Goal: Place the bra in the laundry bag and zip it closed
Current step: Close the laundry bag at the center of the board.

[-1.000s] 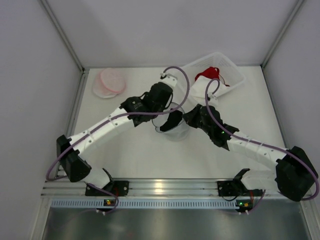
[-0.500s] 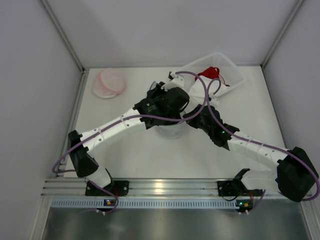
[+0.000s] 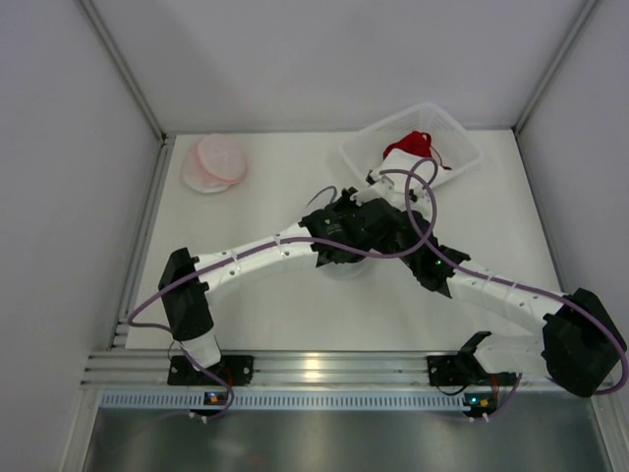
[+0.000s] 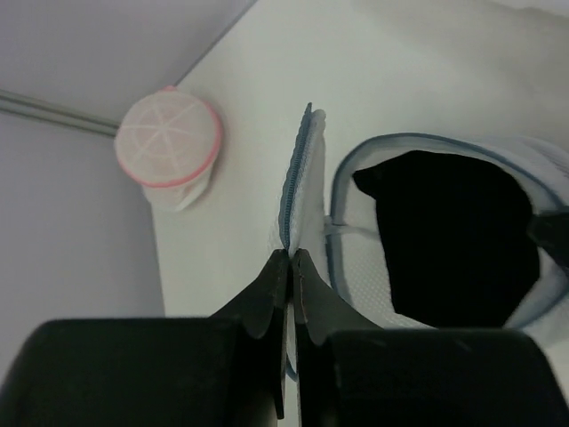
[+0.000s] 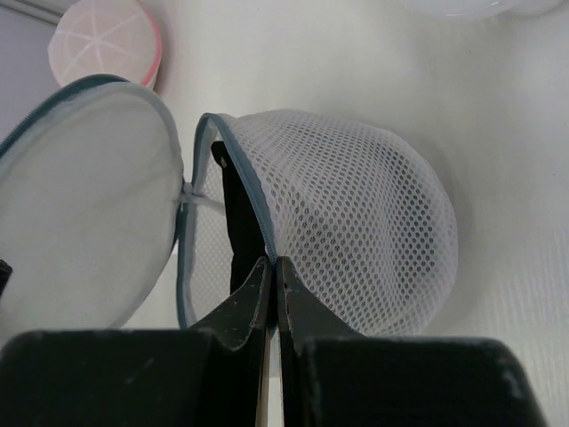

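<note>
The laundry bag point(image 5: 356, 213) is a white mesh dome with blue-grey zipper trim, and it stands unzipped. The black bra point(image 4: 453, 240) lies inside it and also shows through the gap as a dark strip point(image 5: 236, 231). My left gripper point(image 4: 291, 253) is shut on the edge of the bag's round lid flap point(image 4: 300, 169), holding it on edge beside the opening. My right gripper point(image 5: 273, 261) is shut on the zipper rim of the bag's body. From above, both wrists crowd over the bag point(image 3: 342, 267) and hide nearly all of it.
A pink round mesh pouch point(image 3: 218, 162) lies at the table's back left, also in the left wrist view point(image 4: 169, 138). A clear plastic bin point(image 3: 457, 138) at the back right holds a red garment point(image 3: 413, 145). White walls enclose the table.
My left arm has turned and shifted slightly over the bag toward the right arm, bringing the lid flap with it. The right arm has stayed put.
</note>
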